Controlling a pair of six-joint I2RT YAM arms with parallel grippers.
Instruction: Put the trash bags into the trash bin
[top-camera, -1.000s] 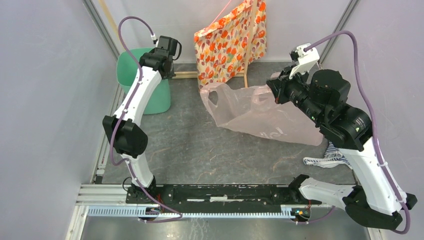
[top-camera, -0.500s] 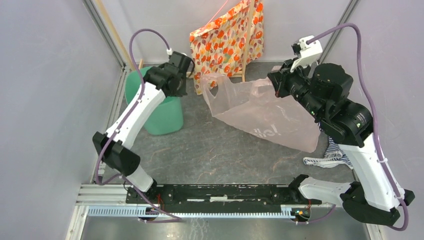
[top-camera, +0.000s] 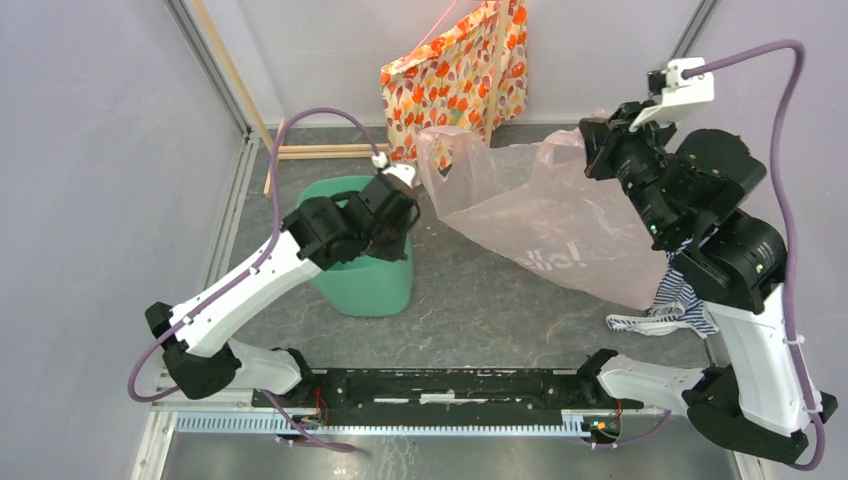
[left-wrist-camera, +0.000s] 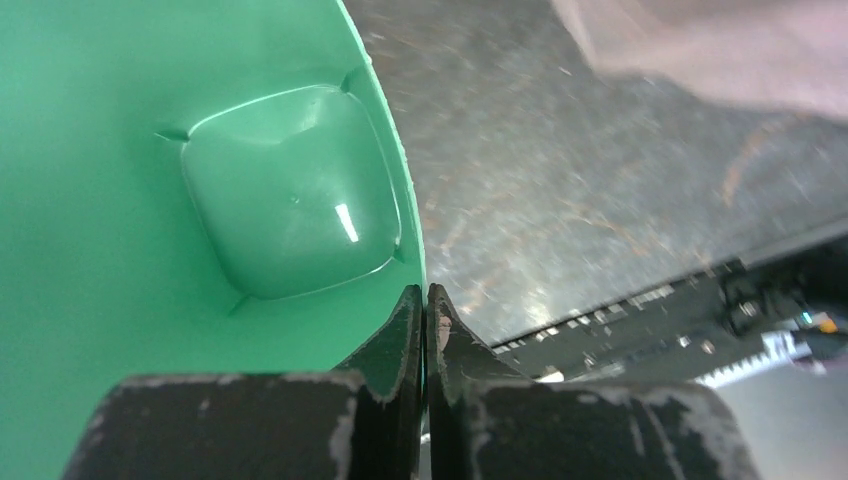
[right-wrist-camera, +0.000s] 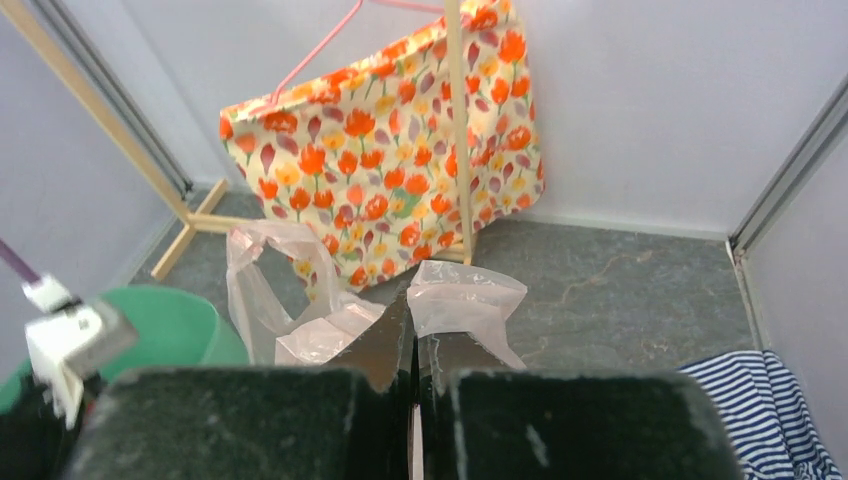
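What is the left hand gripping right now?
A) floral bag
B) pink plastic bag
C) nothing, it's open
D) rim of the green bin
D: the left wrist view shows the left hand pinched shut on the rim of the trash bin; the pink plastic bag hangs from the right hand.

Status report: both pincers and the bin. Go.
Left pincer shut on trash bin rim. Right pincer shut on pink trash bag, right of bin. Bin bare inside; nothing between them.
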